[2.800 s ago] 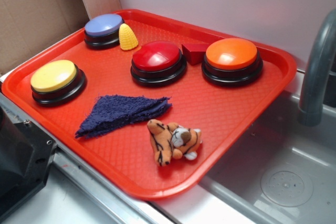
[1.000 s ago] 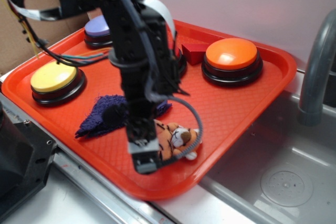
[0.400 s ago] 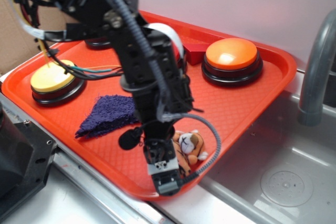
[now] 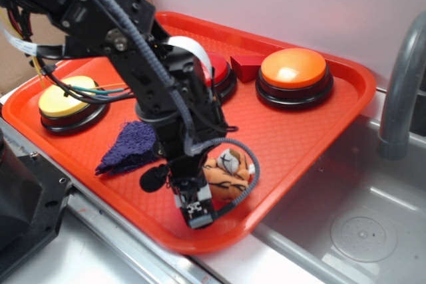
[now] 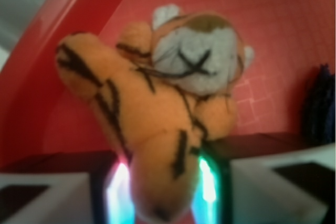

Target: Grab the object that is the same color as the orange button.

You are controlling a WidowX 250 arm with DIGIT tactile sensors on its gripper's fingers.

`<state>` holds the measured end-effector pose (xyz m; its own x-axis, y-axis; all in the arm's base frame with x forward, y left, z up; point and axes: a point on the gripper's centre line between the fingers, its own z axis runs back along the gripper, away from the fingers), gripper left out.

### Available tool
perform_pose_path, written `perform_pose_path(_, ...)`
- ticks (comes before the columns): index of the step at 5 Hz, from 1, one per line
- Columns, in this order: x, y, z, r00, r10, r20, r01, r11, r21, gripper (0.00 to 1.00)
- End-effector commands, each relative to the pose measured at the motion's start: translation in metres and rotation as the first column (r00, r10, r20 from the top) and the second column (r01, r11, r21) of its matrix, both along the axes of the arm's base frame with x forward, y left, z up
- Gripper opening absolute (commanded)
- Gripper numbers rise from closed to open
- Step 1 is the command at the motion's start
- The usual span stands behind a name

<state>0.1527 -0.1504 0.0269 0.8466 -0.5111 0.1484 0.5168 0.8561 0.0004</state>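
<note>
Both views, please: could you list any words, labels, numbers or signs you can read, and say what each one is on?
No readable text in either view.
Buttons, including the orange button: plain tops, no lettering.
Tiger: only stitched stripes and an X-shaped mouth, no tag showing.
Gripper: a small black-and-white patch at its tip, too small to read.
Tray: plain.

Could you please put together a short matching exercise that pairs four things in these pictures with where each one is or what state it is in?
Things:
1. plush tiger
2. orange button
3. blue cloth
4. yellow button

Places or states:
A. at the tray's far right corner, beside a dark red block
B. lying flat on the red tray, partly hidden behind the arm
C. pinched between the fingers of the end effector
D. at the tray's left edge, partly hidden by cables

Pairs: 1-C, 2-A, 3-B, 4-D
</note>
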Motion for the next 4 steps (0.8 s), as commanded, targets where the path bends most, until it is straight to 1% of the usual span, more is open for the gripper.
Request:
perform_pose_path(1, 0.011, 0.003, 0.027, 0.985, 0.145, 0.096, -0.139, 0.988, -0.064, 0.0)
perform_pose_path(2, 0.005, 0.016, 0.063, 0.981, 0.19, 0.048, -0.188, 0.981, -0.049, 0.0)
perform_pose_path(3, -0.01, 0.052, 0.114, 0.948, 0.317, -0.041, -0.318, 0.948, -0.019, 0.0)
perform_pose_path(4, -0.017, 0.085, 0.155, 0.885, 0.436, -0.166, -0.437, 0.899, 0.031, 0.0)
